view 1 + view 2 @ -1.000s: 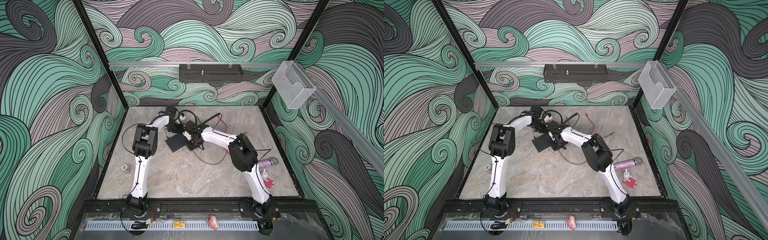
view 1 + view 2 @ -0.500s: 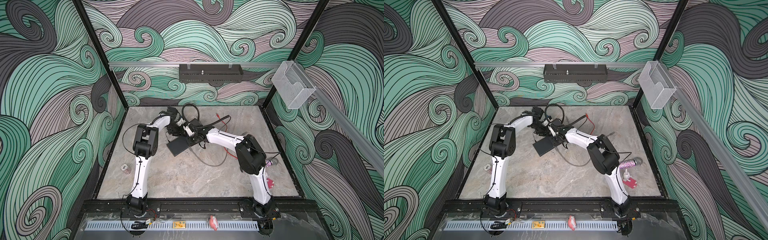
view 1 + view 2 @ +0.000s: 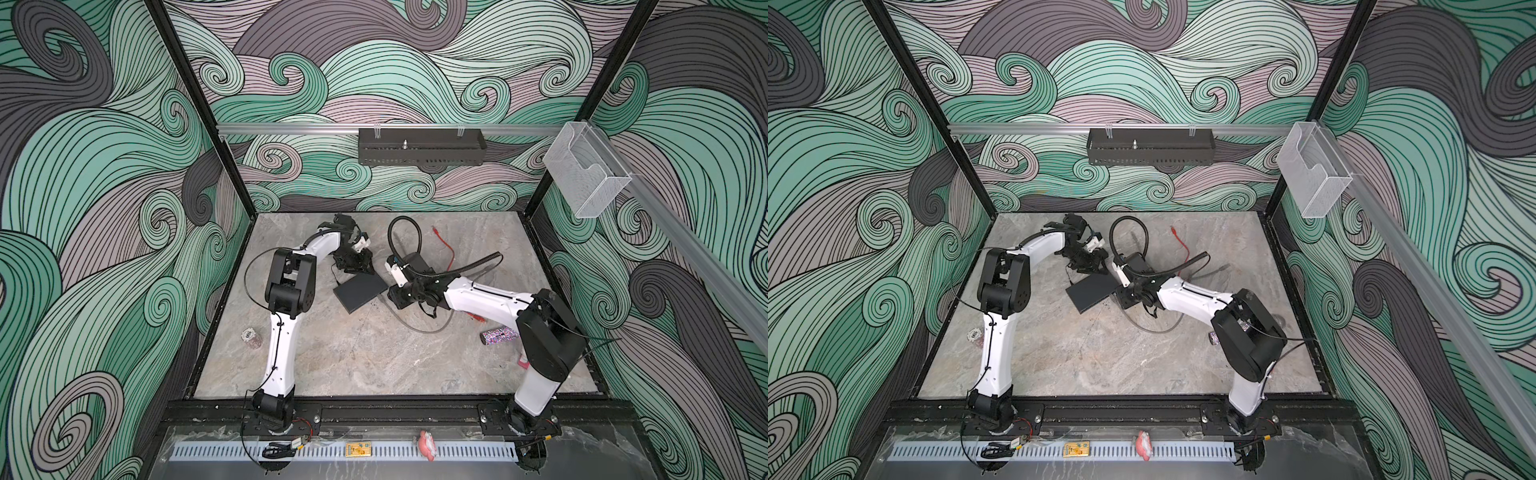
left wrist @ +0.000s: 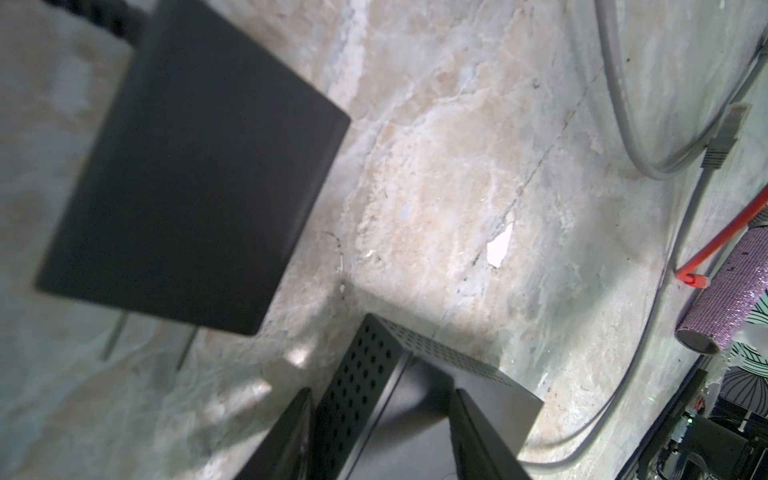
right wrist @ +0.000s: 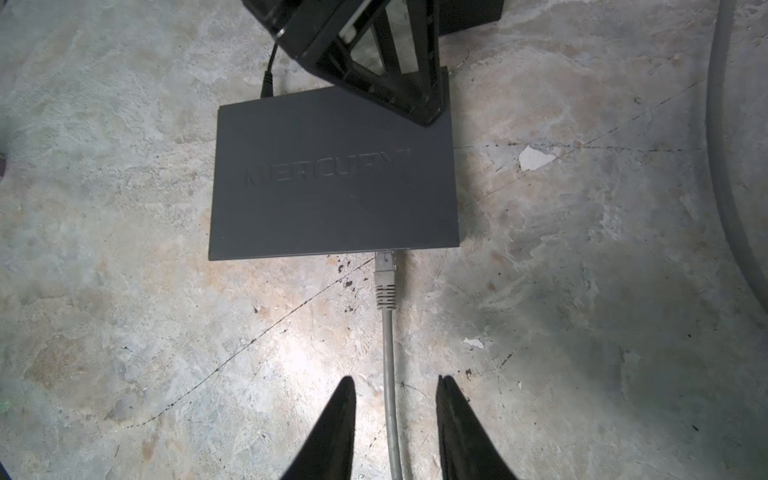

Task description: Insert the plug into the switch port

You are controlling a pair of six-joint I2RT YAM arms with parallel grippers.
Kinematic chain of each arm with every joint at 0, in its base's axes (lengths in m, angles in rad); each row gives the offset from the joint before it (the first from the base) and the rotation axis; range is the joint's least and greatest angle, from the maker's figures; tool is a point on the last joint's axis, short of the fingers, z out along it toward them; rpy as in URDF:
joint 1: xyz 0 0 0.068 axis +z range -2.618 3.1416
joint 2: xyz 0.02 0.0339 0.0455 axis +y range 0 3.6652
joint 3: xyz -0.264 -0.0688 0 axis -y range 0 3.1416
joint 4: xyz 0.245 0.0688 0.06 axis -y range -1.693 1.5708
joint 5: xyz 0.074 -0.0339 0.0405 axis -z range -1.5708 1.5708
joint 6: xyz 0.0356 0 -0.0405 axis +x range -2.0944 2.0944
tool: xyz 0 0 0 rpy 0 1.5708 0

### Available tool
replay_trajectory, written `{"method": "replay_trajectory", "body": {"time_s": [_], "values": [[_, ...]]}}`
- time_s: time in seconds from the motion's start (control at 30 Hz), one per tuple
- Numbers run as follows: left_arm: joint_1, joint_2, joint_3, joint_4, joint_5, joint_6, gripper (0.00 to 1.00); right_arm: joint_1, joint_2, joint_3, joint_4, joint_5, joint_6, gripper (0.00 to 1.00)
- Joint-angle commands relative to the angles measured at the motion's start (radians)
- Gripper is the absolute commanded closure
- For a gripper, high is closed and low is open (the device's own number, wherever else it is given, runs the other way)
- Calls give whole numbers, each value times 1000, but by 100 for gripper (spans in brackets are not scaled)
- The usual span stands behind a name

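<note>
Insertion looks done: plug [image 5: 385,274] sits in switch [image 5: 332,178] edge at 4 o'clock; switch at worktop [image 3: 332,353] centre. Right tool [image 5: 395,378] jaws parted, grey cable [image 5: 388,353] loose between. Left tool [image 4: 380,392] straddles switch corner at 12 o'clock; clamp unclear. Next: retreat without snagging cable.

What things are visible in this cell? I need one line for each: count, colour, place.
switch: one, black, centre
grey cable: one, grey, plug at the switch's edge
red cable: one, red, back right
glitter tube: one, purple, right side
chip: one, white-red, left edge
adapter: one, black, beyond switch
tray: one, black, back rail
clear holder: one, transparent, right rail
left gripper: one, black, closed on switch corner
right gripper: one, black, open astride grey cable
</note>
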Motion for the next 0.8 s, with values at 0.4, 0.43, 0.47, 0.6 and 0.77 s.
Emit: {"method": "replay_trajectory", "body": {"time_s": [0.4,0.43,0.47,0.6,0.77], "values": [[-2,-17,-46,-65,-31,-11,48,56,138,19,101,61,59,67],[-3,-14,-47,-64,-29,-12,48,57,140,24,92,70,60,67],[-2,-15,-47,-63,-28,-12,49,58,143,25,81,81,60,67],[-3,-11,-45,-62,-21,-12,49,59,171,55,34,112,47,67],[-2,-3,-33,-65,-14,-9,49,63,205,73,17,99,63,68]]}}
